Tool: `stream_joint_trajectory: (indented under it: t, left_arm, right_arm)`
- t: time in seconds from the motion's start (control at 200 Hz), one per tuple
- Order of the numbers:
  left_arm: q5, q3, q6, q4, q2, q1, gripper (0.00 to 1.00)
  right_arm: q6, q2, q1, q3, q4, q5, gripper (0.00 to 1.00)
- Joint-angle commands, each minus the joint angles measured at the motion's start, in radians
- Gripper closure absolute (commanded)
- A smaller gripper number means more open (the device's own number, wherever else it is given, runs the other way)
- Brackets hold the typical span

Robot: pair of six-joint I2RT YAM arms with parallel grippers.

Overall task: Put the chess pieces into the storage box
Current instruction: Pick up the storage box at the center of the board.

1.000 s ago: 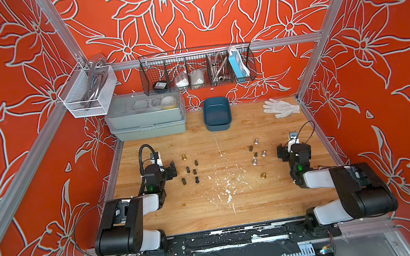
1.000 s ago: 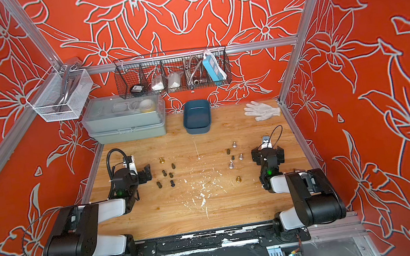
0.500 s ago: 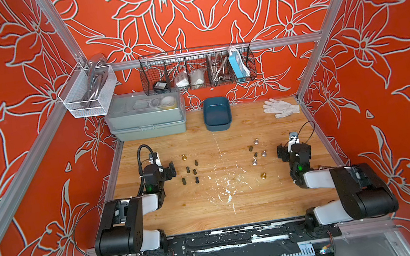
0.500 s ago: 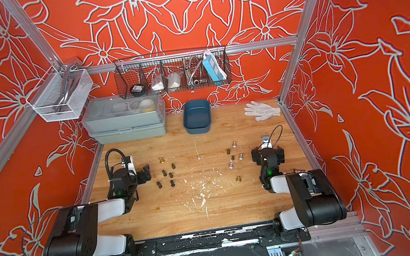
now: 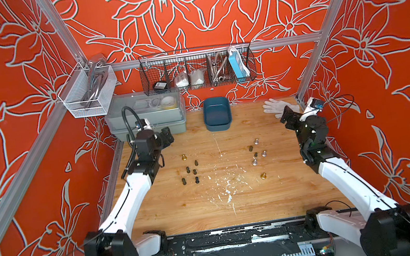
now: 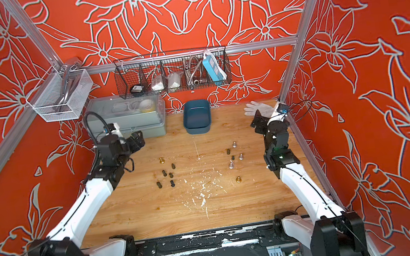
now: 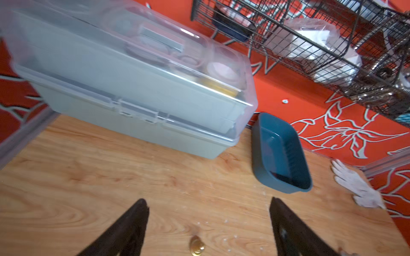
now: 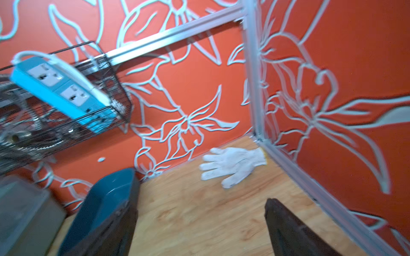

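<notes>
Left wrist view: left gripper (image 7: pixel 208 199) has its jaws spread wide with nothing between them. Only the wooden table (image 7: pixel 88 177) lies below. One gold piece (image 7: pixel 196 248) stands on the boards under the gap between the fingers. The storage box (image 7: pixel 257 159) sits beyond the fingertips and off to one side, close by the grey lidded case (image 7: pixel 133 88).

Right wrist view, blurred: right gripper (image 8: pixel 200 201) is likewise parted and holds nothing. A white glove (image 8: pixel 233 164) lies ahead of it near the corner.

In both top views, every chess piece I can make out is on the table. The black pieces (image 5: pixel 194 172) cluster inward of the left gripper, nearer the robot's base. The silver pieces (image 5: pixel 264 153) lie inward of the right gripper. The box stands between the two grippers, nearer the back wall.
</notes>
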Motion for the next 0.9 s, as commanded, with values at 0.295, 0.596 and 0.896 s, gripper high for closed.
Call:
stream_joint_trajectory:
  t: [0.295,0.596,0.896]
  left_arm:
    - [0.147,0.637,0.019,-0.528,0.535,-0.190,0.23]
    - [0.174,0.758,0.014,-0.595,0.644,-0.219,0.26]
    - [0.153,0.608,0.001,-0.521,0.530,-0.225,0.26]
  right_arm:
    - [-0.030,0.788,0.107,0.867,-0.781,-0.383,0.24]
    - [-0.111,1.354,0.166,1.622,-1.101,-0.357,0.27]
    - [-0.019,1.528,0.182,1.777,-1.009,-0.364,0.47]
